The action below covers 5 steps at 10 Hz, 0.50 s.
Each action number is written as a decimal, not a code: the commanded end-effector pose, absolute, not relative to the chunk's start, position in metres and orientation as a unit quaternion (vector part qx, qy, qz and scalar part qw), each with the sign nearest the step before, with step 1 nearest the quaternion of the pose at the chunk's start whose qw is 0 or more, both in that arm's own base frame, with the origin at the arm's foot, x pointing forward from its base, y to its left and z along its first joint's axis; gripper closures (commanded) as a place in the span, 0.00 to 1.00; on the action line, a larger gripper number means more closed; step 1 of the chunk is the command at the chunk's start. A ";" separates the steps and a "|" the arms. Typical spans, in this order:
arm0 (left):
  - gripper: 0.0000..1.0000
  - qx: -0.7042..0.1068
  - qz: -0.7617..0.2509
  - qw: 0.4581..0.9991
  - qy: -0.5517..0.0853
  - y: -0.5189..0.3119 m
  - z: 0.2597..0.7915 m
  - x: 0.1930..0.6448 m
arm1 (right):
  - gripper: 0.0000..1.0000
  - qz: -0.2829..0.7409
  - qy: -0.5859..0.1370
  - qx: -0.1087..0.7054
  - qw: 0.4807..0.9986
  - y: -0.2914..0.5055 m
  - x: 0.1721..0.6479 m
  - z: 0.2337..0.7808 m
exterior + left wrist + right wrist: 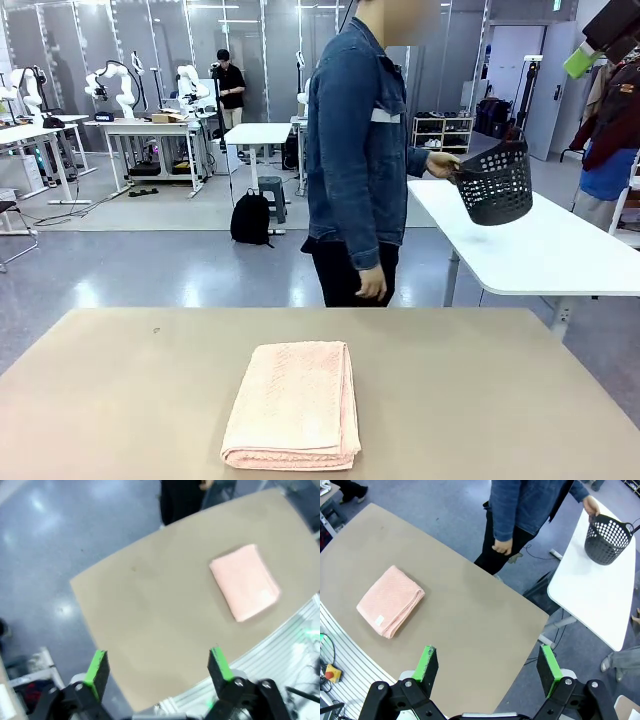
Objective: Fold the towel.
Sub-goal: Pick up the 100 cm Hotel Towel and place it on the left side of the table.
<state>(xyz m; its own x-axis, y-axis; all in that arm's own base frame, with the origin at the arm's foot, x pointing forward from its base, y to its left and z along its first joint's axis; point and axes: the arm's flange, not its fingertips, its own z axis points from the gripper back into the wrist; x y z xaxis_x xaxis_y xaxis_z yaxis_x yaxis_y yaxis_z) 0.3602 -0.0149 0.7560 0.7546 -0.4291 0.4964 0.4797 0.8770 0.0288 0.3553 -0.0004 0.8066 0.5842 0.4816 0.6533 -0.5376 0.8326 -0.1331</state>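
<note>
So closest to the cameras you've got the two grippers, both up high above the table and looking down at it. The left gripper has its green pads spread wide with nothing between them, and the right gripper is the same deal, fingers wide apart and holding nothing. Below them is the tan table, and the towel is sitting on it folded into a neat thick rectangle, toward the robot's edge and roughly mid-width, with the stacked fold edges showing along the near side. From the right wrist view the towel has a small white tag on top near one corner, and you can see the layered edges on one side. In the left wrist view the towel is a bit blurry but clearly well away from the fingers, nothing touching it. Nothing else is on the tan table around it, so no clutter in the way. Past the far edge stands a person in a denim jacket and dark trousers, side-on to the table, one hand hanging down by the hip, the other hand gripping the rim of a dark perforated basket. The basket is tilted, over the white table off to the right. Farther back there's a lab floor with a black backpack, more white tables and another person standing way off.
</note>
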 end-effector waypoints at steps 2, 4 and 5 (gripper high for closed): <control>0.00 -0.134 -0.220 0.942 -0.216 -0.058 0.647 0.381 | 0.00 0.285 -0.354 0.039 0.890 -0.001 0.355 0.807; 0.00 -0.192 -0.218 0.933 -0.214 -0.083 0.583 0.392 | 0.00 0.285 -0.354 0.039 0.890 -0.001 0.355 0.807; 0.00 -0.224 -0.207 0.931 -0.204 -0.096 0.550 0.397 | 0.00 0.285 -0.354 0.039 0.890 -0.001 0.355 0.807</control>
